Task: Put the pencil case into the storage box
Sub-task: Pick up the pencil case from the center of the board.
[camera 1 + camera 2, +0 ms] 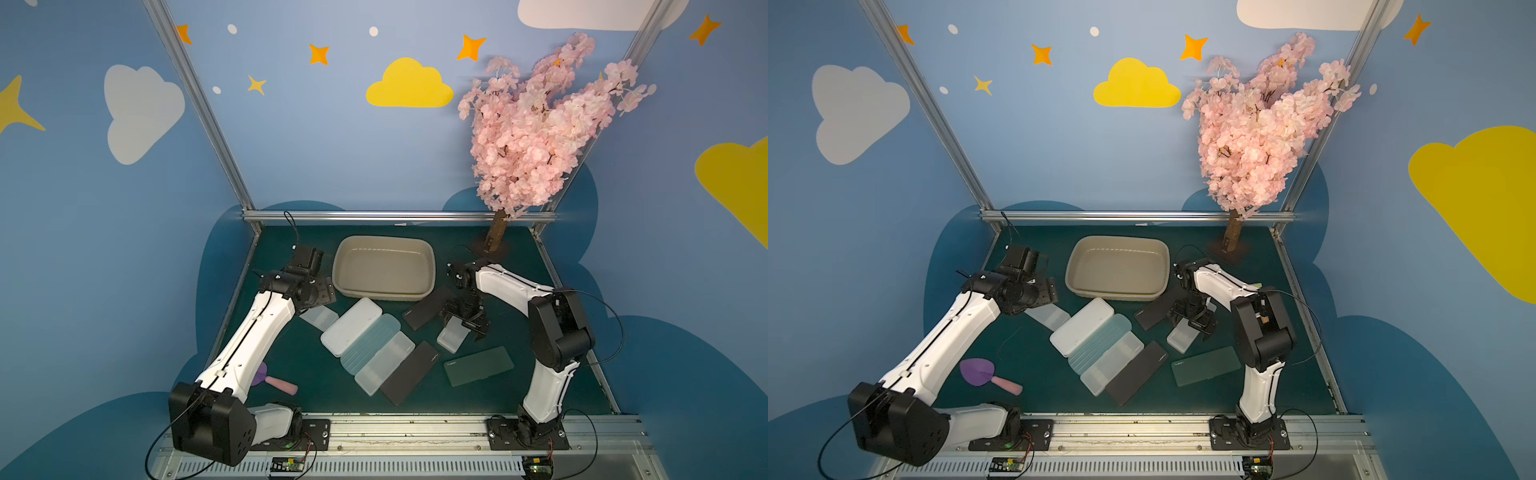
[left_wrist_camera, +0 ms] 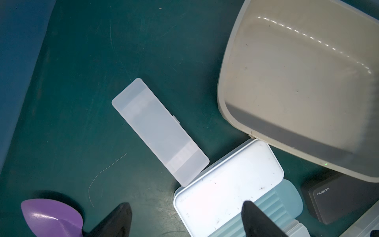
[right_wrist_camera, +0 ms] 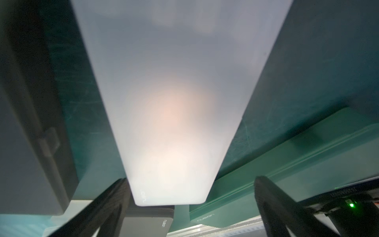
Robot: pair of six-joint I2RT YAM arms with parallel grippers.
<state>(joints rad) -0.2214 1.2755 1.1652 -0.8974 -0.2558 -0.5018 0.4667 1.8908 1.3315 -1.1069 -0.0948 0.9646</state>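
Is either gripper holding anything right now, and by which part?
Nothing is held. Left gripper is open and empty; right gripper stands open astride one end of a frosted pencil case.

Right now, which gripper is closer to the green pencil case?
Right. The right gripper hovers close beside the green pencil case; the left gripper sits far off, past the white case.

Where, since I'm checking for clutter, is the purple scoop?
In both top views the purple scoop lies on the green mat at the robot's left front, beside the left arm, apart from the row of pencil cases.
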